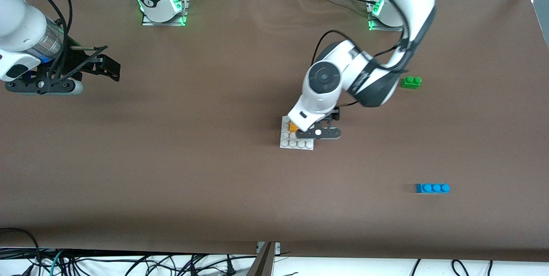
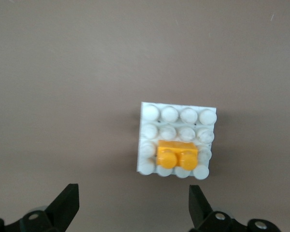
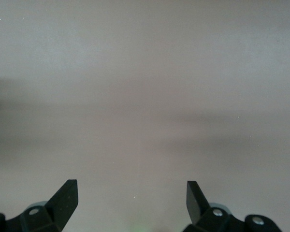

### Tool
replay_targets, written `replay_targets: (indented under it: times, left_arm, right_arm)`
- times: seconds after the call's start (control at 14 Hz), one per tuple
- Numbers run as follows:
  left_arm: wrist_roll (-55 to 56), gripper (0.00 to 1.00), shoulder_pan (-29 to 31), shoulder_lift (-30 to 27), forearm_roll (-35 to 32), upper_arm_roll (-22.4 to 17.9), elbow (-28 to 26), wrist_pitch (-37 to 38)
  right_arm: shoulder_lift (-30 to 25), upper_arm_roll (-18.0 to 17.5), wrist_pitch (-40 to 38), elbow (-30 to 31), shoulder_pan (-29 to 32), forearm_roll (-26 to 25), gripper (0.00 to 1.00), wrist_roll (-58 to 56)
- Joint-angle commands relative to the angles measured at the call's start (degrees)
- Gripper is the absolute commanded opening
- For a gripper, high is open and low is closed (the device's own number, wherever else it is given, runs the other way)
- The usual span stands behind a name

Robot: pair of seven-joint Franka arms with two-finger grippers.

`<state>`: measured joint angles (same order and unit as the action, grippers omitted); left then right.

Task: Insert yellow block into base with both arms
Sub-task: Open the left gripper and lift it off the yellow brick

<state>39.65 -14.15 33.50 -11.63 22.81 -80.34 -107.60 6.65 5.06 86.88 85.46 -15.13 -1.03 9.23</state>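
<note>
The yellow block (image 2: 176, 154) sits studs-up on the white base (image 2: 150, 112), pressed among its studs near one edge. In the front view the base (image 1: 288, 142) lies mid-table with the yellow block (image 1: 293, 127) on it, both partly covered by the left arm's hand. My left gripper (image 2: 133, 193) hovers high above the base, open, its fingers wide apart and touching nothing. My right gripper (image 1: 108, 65) waits open over bare table at the right arm's end, and in its wrist view the right gripper (image 3: 132, 191) holds nothing.
A green two-stud brick (image 1: 411, 82) lies toward the left arm's end, farther from the front camera than the base. A blue three-stud brick (image 1: 432, 188) lies nearer the camera at that same end. Brown table surface surrounds the base.
</note>
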Motion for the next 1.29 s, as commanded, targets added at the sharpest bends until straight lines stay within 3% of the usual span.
replay_targets:
  times: [0.0,0.43,0.64,0.79,1.07,1.22]
  left_arm:
    - [-6.5,1.00,5.4,-5.8,2.4,0.4,-1.2,4.9]
    - [-19.9,1.00,12.6,-14.8,1.4,-1.1,-1.2,14.9]
    - [-27.8,1.00,11.9,-19.1,2.6,-7.3,-1.9,15.8]
    - [-30.9,1.00,7.8,-22.6,4.8,-14.1,-4.1,15.9]
    - [-41.6,1.00,13.3,-27.8,12.2,-15.4,-8.6,17.5]
    - [-45.3,1.00,13.5,-28.7,12.9,-19.4,-9.9,17.4]
  right_arm:
    - [-0.6,-0.5,-0.7,0.0,0.3,0.0,0.99,0.9]
    - [-0.6,-0.5,-0.7,0.0,0.3,0.0,0.99,0.9]
    - [-0.6,-0.5,-0.7,0.0,0.3,0.0,0.99,0.9]
    - [-0.5,-0.6,-0.7,0.0,0.3,0.0,0.99,0.9]
    - [-0.6,-0.5,-0.7,0.0,0.3,0.0,0.99,0.9]
    - [-0.6,-0.5,-0.8,0.0,0.3,0.0,0.99,0.9]
